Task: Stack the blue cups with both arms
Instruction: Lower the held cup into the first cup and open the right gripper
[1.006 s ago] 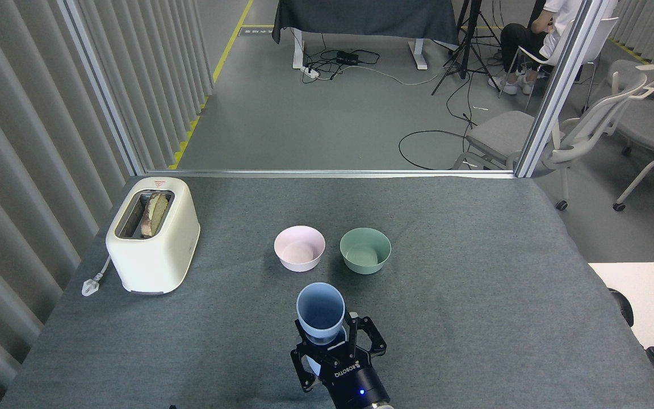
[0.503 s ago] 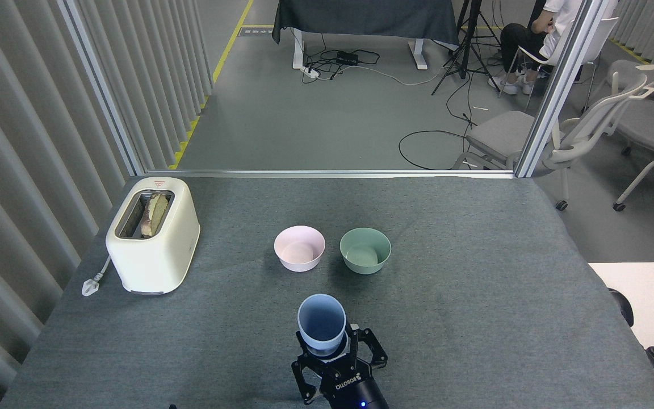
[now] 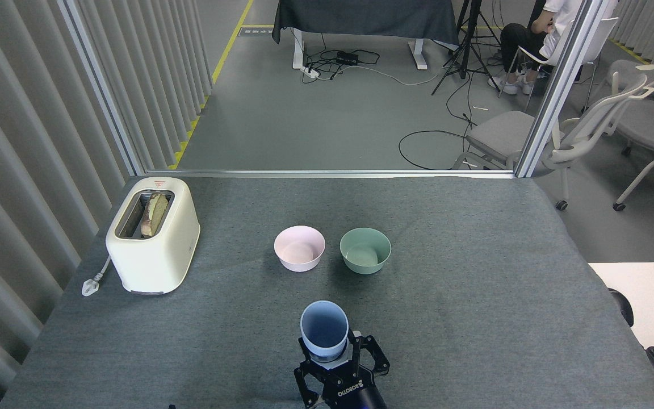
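1. Lower in the head view than a second ago, the blue cup [image 3: 324, 331] and the gripper [image 3: 341, 369] around it have drawn back toward the robot, nearer the front edge of the worktop [image 3: 474, 295].
2. Only one blue cup shows, or possibly two already nested; I cannot tell which.
3. It stands upright with its long axis vertical, open mouth up, tapering to a base hidden between the gripper's fingers.
4. Its place is near the front of the worktop, about midway across, well apart from the bowls.
5. That gripper enters from the bottom edge, slightly right of centre, so it reads as the right arm's. Its fingers are spread on both sides of the cup's lower part; whether they press on the cup or stand clear of it cannot be told.
6. No left gripper is in view.
7. Judged step: placing or carrying the cup in the stacking task. If a second cup remains, the next move calls for lining up the two mouths and lowering one straight into the other.
8. Behind the cup sit a pink bowl [image 3: 300, 248] and a green bowl [image 3: 365, 250], side by side, apart.
9. Far left stands a cream toaster [image 3: 152, 234] holding bread.
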{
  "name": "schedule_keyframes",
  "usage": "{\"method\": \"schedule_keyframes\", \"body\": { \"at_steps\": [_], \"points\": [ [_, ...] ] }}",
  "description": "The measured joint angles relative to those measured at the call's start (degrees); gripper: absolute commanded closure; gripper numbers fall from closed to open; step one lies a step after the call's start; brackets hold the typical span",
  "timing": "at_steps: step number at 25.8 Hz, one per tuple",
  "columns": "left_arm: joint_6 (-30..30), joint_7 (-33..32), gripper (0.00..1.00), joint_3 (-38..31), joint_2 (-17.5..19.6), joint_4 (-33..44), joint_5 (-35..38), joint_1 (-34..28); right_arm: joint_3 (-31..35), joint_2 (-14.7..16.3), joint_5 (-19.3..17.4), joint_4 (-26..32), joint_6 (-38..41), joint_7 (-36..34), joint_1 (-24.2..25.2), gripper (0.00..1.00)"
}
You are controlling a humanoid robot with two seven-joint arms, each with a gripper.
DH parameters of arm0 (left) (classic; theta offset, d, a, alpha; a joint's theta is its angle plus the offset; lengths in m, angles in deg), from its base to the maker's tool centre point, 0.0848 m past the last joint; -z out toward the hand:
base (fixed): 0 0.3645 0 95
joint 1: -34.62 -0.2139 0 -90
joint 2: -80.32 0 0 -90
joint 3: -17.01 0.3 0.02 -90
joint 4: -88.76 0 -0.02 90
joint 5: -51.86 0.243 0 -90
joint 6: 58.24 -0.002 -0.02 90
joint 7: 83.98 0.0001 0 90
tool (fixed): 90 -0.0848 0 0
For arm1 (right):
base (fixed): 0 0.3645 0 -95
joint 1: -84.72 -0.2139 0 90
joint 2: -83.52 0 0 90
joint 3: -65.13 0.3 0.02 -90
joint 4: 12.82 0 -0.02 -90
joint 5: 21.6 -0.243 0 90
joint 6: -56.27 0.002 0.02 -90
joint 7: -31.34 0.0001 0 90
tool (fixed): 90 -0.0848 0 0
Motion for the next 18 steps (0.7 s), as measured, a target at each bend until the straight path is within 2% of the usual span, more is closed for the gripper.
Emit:
{"method": "schedule_keyframes", "body": {
  "at_steps": [4, 6, 8, 15, 18],
  "points": [
    [0.0, 0.0, 0.00, 0.0, 0.0, 0.0, -0.4, 0.0, 0.9, 0.3, -0.7, -0.4, -0.1, -0.1, -0.1, 0.22],
    [0.0, 0.0, 0.00, 0.0, 0.0, 0.0, -0.5, 0.0, 1.6, 0.4, -0.9, -0.5, -0.2, -0.1, -0.2, 0.10],
    [0.0, 0.0, 0.00, 0.0, 0.0, 0.0, -0.5, 0.0, 2.1, 0.4, -1.0, -0.5, -0.2, -0.1, -0.2, 0.01],
    [0.0, 0.0, 0.00, -0.1, 0.0, 0.0, -0.6, 0.0, 2.7, 0.2, -1.1, -0.1, 0.0, -0.1, -0.7, 0.00],
    [0.0, 0.0, 0.00, 0.0, 0.0, 0.0, -0.6, 0.0, 2.8, -0.1, -1.2, 1.7, 0.0, -2.2, -1.7, 0.00]
  ]
}}
